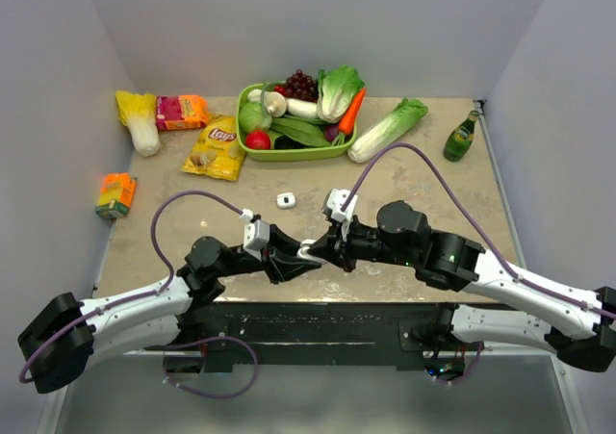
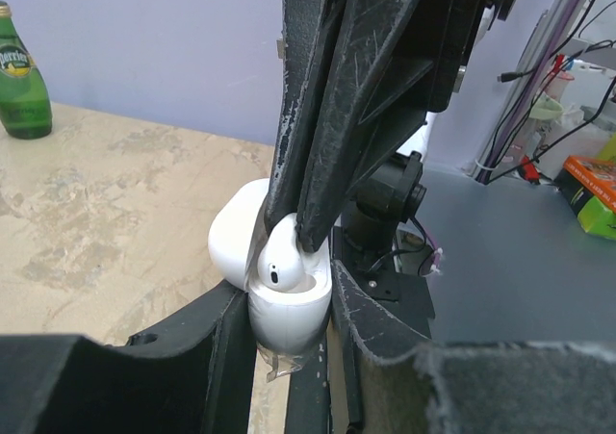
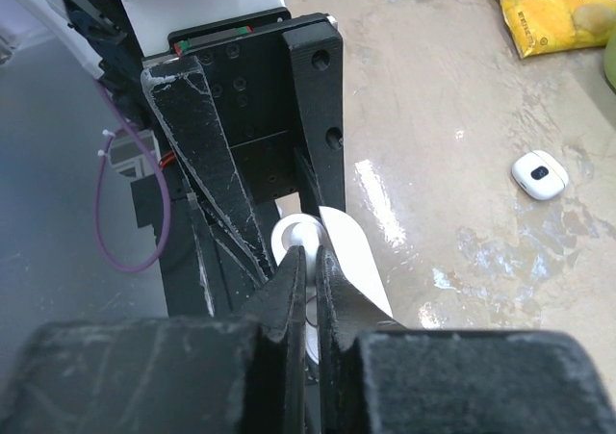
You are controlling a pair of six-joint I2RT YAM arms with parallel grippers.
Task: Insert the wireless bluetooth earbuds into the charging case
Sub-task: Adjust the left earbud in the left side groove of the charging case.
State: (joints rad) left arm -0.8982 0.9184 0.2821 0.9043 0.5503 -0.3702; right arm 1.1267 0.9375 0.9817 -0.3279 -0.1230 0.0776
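The white charging case (image 2: 289, 311) stands upright with its lid (image 2: 234, 237) swung open, and my left gripper (image 2: 289, 333) is shut on its body. One white earbud (image 2: 277, 266) sits in the case's well. My right gripper (image 2: 302, 238) reaches in from the right with its jaws shut to a thin slit, the tips touching the top of the earbud. In the right wrist view the right gripper (image 3: 310, 257) covers most of the case (image 3: 289, 234), and the lid (image 3: 354, 261) shows beside it. From above, both grippers meet at the case (image 1: 306, 251) near the table's front edge.
A second small white case (image 1: 285, 200) lies on the table behind the grippers. Further back are a green basket (image 1: 289, 153) of vegetables, a chips bag (image 1: 214, 148), a green bottle (image 1: 461, 138) and lettuce (image 1: 385, 129). An orange box (image 1: 115, 194) sits at the left edge.
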